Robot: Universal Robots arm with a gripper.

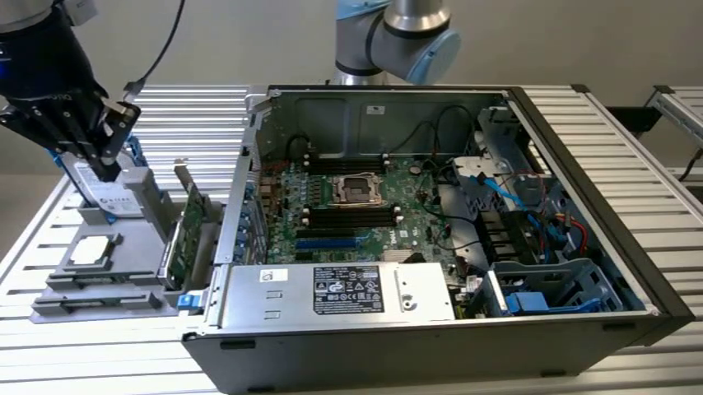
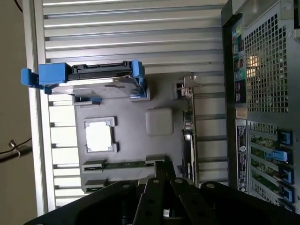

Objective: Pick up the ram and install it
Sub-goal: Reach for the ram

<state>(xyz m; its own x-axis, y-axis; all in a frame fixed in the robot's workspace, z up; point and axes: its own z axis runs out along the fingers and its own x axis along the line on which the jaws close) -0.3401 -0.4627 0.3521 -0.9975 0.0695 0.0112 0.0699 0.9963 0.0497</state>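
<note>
Now shut and empty-handed

My black gripper (image 1: 105, 170) hangs with its fingers pressed together. The long, thin green ram stick (image 2: 124, 164) lies in a slot of the grey plastic holder tray (image 2: 126, 136), near my fingertips.

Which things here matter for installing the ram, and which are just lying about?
For the job: thin green ram stick, black gripper, black motherboard memory slots.
Lying about: blue-framed hard drive, square silver processor chip, wide green expansion card.
</note>
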